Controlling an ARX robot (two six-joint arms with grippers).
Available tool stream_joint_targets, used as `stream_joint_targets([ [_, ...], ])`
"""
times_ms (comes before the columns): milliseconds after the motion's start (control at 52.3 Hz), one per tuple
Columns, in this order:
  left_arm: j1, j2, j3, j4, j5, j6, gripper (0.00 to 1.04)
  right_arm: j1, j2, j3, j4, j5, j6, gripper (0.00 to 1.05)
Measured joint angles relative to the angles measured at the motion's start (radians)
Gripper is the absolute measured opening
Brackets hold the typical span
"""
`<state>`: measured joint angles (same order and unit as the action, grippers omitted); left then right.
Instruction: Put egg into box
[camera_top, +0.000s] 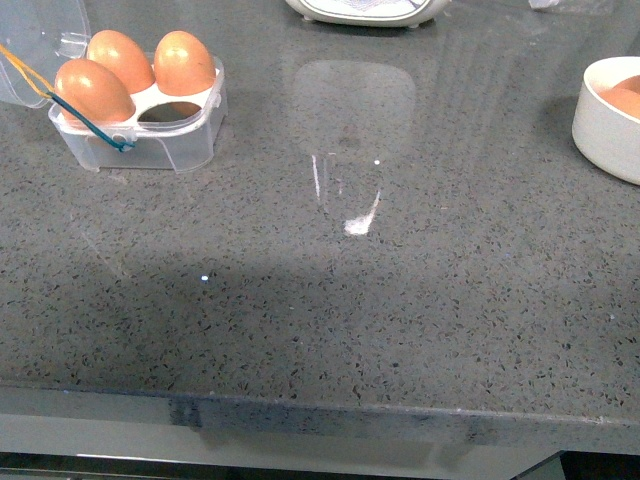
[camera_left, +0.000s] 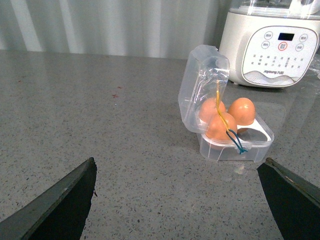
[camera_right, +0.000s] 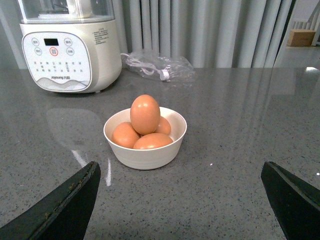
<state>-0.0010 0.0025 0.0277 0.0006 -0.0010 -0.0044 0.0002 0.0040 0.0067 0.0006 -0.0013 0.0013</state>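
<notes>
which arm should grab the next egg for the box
Right. The right gripper, open, faces the bowl of eggs on the robot's right side; the left gripper faces the box.

Box (camera_top: 140, 125) on counter (camera_top: 320, 330), far left; lid (camera_top: 35, 35) open behind it. In box three eggs (camera_top: 92, 92); front-right cell (camera_top: 172, 110) empty. Bowl (camera_top: 600, 125) far right, well apart from box; in bowl four eggs (camera_right: 145, 114), one atop other three. Cooker (camera_top: 365, 8) behind, between box and bowl. Bag (camera_right: 157, 64) behind bowl, beside cooker

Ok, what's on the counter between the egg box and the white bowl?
Nothing: the front view shows only bare grey counter with glare between the box and the bowl.
</notes>
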Motion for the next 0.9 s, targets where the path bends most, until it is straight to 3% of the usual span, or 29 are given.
stream_joint_targets([
  [899,0.000,0.000,0.000,0.000,0.000,0.000,0.98,0.000,0.000,0.000,0.000,0.000,0.000,0.98],
])
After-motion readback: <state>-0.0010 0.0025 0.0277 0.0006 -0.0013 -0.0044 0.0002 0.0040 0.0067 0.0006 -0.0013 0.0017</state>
